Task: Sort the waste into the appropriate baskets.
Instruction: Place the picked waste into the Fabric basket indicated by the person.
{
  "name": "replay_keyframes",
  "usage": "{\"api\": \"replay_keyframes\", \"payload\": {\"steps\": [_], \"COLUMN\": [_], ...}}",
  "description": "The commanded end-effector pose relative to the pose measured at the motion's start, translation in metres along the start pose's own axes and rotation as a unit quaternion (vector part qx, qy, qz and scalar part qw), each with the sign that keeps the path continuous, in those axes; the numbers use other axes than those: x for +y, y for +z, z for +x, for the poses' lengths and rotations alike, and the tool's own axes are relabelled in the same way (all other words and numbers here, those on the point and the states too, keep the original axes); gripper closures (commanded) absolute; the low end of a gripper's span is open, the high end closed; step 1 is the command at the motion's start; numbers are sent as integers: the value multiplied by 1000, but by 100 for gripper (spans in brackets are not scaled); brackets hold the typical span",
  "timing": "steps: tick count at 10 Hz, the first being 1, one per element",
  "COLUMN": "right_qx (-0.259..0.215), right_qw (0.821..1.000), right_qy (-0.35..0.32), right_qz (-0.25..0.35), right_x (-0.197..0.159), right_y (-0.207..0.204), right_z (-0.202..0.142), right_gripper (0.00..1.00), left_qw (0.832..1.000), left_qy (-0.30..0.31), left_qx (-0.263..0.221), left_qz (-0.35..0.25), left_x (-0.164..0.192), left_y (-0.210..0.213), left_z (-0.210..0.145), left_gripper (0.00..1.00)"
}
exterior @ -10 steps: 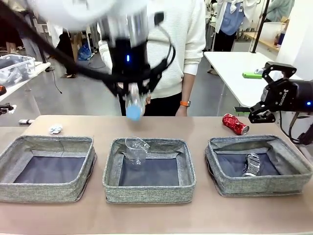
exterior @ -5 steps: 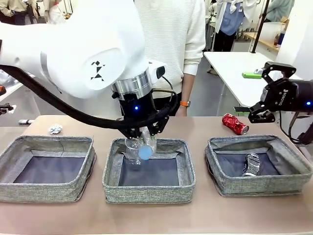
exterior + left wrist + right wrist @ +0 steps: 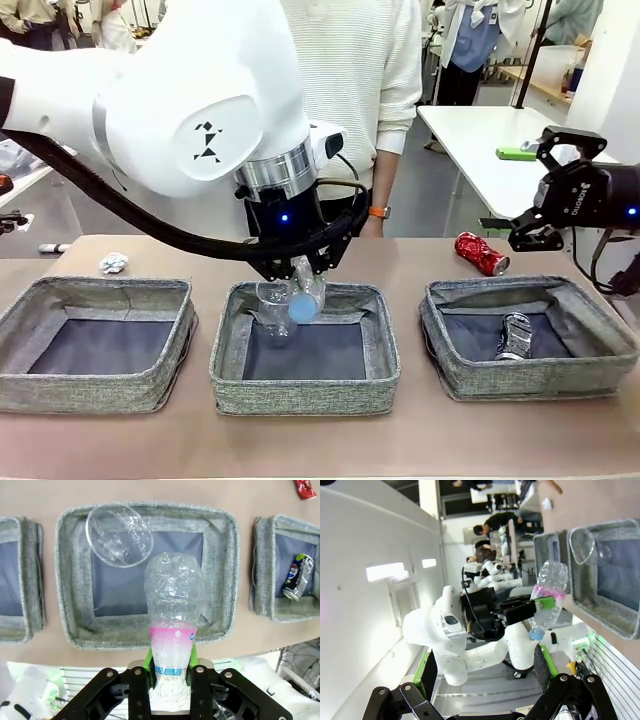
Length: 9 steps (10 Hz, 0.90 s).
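The bottle (image 3: pixel 172 605) is sitting clamped in the left end effector (image 3: pixel 171 655), with the green pads (image 3: pixel 148 657) pressing on either side of its pink label, so the jaws are closed down to the bottle's width. In the front view the bottle (image 3: pixel 303 290) is hanging tilted, its blue cap turned toward the camera. Directly under that end effector (image 3: pixel 298 270) the middle basket (image 3: pixel 305 395) is waiting, and the cup (image 3: pixel 275 300) is lying inside it just beside the bottle, up against a corner wall. Whether bottle and cup are touching, I cannot tell.

Out to one side of the end effector, the right basket (image 3: pixel 540 380) is holding the silver can (image 3: pixel 515 335); the red can (image 3: pixel 481 253) is lying on the counter (image 3: pixel 320 445) just beyond it. To the other side the left basket (image 3: pixel 95 390) is sitting, with the paper ball (image 3: pixel 114 263) behind it.

The right end effector (image 3: pixel 535 190) is hovering above the red can, jaws spread wide and gripping nothing. A person (image 3: pixel 350 90) is standing across the counter.
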State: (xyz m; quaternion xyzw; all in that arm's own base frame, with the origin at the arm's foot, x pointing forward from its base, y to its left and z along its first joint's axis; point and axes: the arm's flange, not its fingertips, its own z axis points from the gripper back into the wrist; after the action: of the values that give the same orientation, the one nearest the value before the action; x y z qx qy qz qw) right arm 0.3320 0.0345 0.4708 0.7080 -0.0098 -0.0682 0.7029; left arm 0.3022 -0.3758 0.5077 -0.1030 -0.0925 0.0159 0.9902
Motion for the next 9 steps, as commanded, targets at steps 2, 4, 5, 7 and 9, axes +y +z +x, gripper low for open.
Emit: {"api": "replay_keyframes", "payload": {"steps": [2,4,5,7,9], "right_qx": [0,0,0,0,0], "right_qw": [1000,1000,1000,1000,1000], "right_qy": [9,9,9,9,9], "right_qz": [8,8,8,8,8], "right_x": [0,0,0,0,0], "right_y": [-1,-1,-1,-1,-1], "right_z": [0,0,0,0,0], "right_gripper": [0,0,0,0,0], "left_qw": [1000,1000,1000,999,999], "left_qy": [5,7,8,9,12], "left_qx": [-17,-15,-16,-18,-18], "left_qz": [-18,-22,-23,-24,-28], "left_x": [0,-1,0,0,1], "left_y": [2,2,2,4,6], "left_z": [3,3,4,4,4], "left_gripper": [0,0,0,0,0]}}
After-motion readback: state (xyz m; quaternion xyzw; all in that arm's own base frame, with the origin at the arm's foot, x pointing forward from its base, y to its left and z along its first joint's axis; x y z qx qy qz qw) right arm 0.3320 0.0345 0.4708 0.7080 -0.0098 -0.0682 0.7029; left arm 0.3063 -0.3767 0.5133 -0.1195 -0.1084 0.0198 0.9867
